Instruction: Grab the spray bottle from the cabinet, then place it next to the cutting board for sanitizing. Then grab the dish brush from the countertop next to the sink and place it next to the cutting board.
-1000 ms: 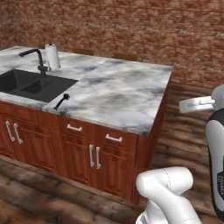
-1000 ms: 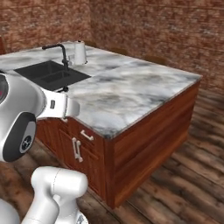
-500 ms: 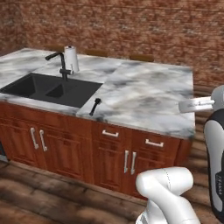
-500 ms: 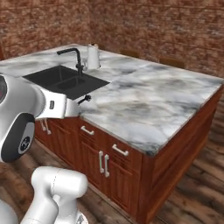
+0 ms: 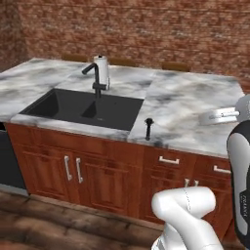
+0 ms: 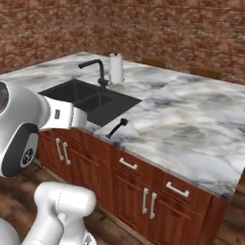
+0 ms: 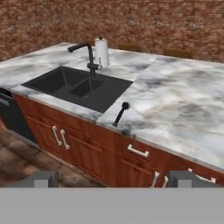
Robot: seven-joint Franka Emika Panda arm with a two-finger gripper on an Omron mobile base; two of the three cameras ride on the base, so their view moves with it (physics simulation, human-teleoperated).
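Observation:
The dish brush point(image 5: 148, 128) point(image 6: 117, 128) is slim and black and lies on the marble countertop just right of the sink, close to the front edge. In the hand view the dish brush point(image 7: 120, 113) is near the middle, well ahead of my gripper point(image 7: 113, 179). The gripper is open, its fingertips point(image 7: 41, 178) stand far apart and nothing is between them. The spray bottle, the cabinet and the cutting board are out of view.
A black double sink point(image 5: 83, 107) with a black faucet point(image 5: 95, 78) and a white paper towel roll point(image 5: 101, 71) takes up the counter's left. Reddish-brown lower doors and drawers point(image 7: 135, 151) run below. A dark appliance point(image 7: 11, 116) stands at the far left, a brick wall behind.
The whole picture has shifted: the base has moved, so the island now faces the cameras more squarely, with sink and dish brush nearer the middle. The gripper stays open.

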